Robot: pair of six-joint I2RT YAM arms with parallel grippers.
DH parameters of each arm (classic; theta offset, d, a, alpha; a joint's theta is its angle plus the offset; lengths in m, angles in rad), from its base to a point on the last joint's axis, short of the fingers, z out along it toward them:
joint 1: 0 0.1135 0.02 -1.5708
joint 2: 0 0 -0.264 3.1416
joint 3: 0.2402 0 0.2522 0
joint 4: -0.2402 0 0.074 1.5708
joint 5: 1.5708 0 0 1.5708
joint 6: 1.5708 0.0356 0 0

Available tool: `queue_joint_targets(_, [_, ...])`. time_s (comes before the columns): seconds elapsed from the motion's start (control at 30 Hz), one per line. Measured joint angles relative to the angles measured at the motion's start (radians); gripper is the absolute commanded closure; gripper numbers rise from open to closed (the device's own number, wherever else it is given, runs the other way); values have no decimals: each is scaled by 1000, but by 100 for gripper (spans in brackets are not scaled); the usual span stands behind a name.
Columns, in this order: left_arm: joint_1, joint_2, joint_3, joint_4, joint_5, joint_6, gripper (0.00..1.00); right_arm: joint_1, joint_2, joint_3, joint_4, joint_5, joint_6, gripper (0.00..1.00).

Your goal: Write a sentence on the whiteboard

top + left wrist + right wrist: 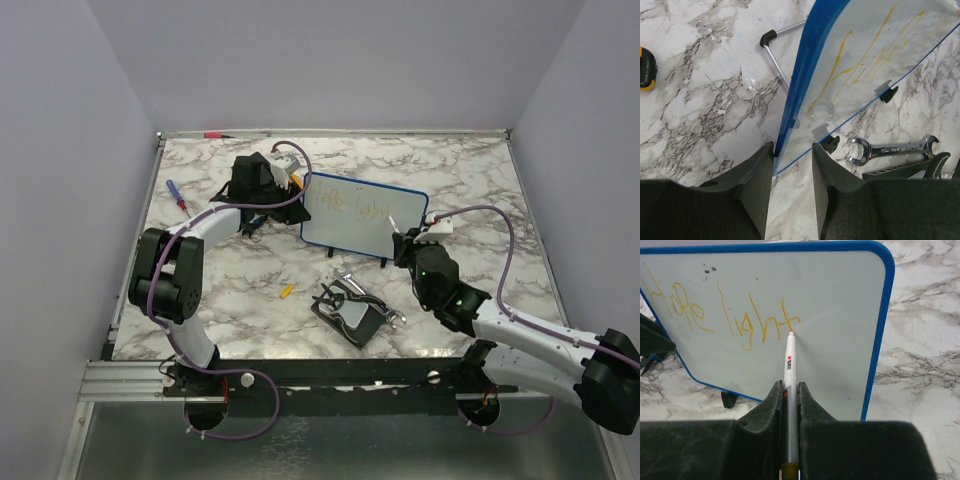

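The whiteboard stands tilted on its black feet at the table's middle. It also shows in the left wrist view and the right wrist view. The sentence, in orange letters, reads roughly "hope light" on one line. My right gripper is shut on a white marker pen, whose tip touches the board at the last letter. In the top view it is at the board's lower right. My left gripper is open around the board's blue left corner, which touches one finger.
A chrome wrench lies beside a flat black pad in front of the board. A blue-and-red screwdriver lies at the left. A small yellow piece lies near the pad. A red pen lies along the back edge.
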Motion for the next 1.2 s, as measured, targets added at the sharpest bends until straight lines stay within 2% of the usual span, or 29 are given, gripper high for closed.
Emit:
queue_joint_targets(0.43, [0, 0, 0, 0, 0, 0, 63, 0, -1, -10, -44, 0, 64, 100])
queue_joint_targets(0.87, [0, 0, 0, 0, 0, 0, 63, 0, -30, -10, -87, 14, 60, 100])
queue_joint_targets(1.2, [0, 0, 0, -1, 0, 0, 63, 0, -163, -22, -90, 23, 28, 100])
